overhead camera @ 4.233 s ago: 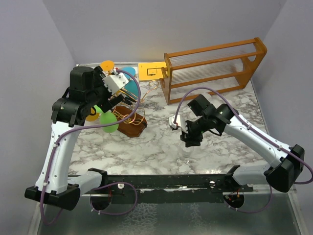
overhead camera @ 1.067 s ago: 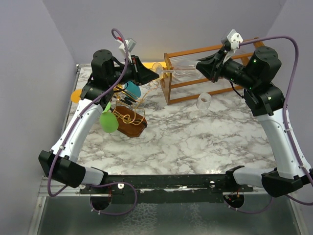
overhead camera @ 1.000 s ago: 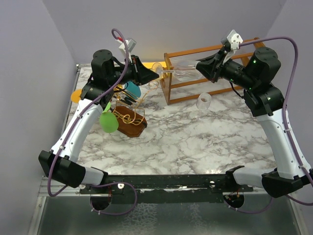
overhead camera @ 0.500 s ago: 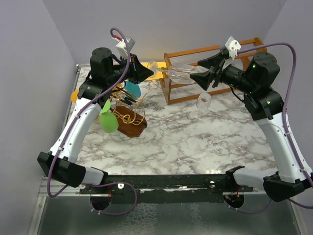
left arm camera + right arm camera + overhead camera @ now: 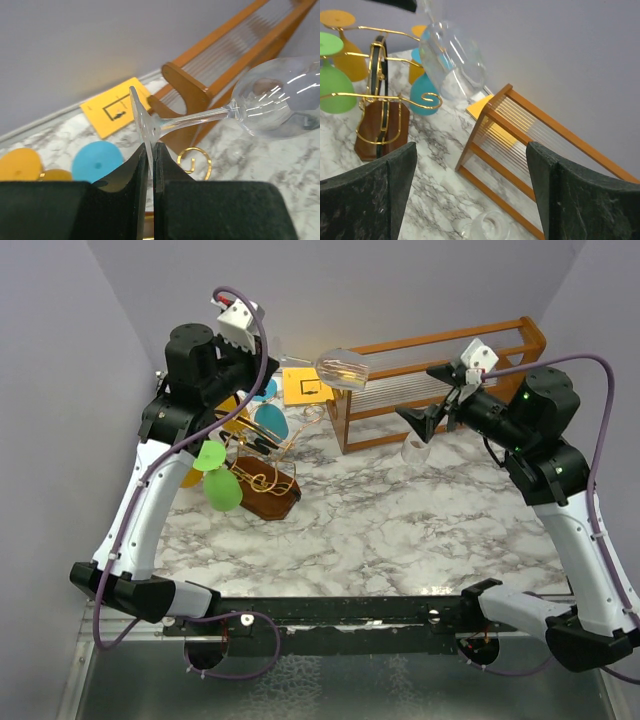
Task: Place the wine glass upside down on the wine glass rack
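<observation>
white arm links [image 5: 143, 512], black joints [image 5: 192, 352], purple cables [image 5: 263, 340], black fingers [image 5: 117, 202]

Wine glass [image 5: 272, 97]: bowl runs off the right edge in the left wrist view, and the lower part of its foot is hidden between the left gripper [image 5: 150, 152] fingers. In the right wrist view it's blurred, stem and foot cut off at the top. Rack [image 5: 265, 495] is partly behind the left arm from above. Small clear glass [image 5: 487, 226] cut by the bottom edge. Wooden frame [image 5: 520, 145] runs off right.
</observation>
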Controlling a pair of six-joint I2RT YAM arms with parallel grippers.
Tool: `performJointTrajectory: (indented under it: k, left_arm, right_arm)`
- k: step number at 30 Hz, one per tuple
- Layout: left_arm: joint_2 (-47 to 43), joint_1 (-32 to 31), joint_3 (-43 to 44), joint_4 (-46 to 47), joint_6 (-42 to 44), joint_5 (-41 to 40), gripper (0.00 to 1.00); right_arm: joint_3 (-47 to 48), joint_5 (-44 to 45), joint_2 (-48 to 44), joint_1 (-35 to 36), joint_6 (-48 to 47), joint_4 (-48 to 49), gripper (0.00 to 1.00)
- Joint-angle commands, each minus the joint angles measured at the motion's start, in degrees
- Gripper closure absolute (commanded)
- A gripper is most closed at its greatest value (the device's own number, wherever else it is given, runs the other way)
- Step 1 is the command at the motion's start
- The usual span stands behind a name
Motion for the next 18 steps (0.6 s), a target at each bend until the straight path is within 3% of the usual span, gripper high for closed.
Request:
performJointTrajectory:
  k: [1,7,18]
  left_arm:
    - [-2.19,0.21,5.36,-0.76,9.8,-13.17,1.0]
    - [-3.49,0.22,7.27,-1.1,20.28,-26.92,1.0]
    - [-0.1,-1.87,7.45,4.22,30.59,-35.46,1.0]
  right_arm:
    - [-3.21,1.67,-0.96,-0.27,-8.76,-3.47,0.09]
    - [-12.16,-0.76,-2.78,-0.25,-14.75,-1.82,0.06]
    - [-23.38,-12.95,-5.5,-0.26,-10.35,3.7,0.05]
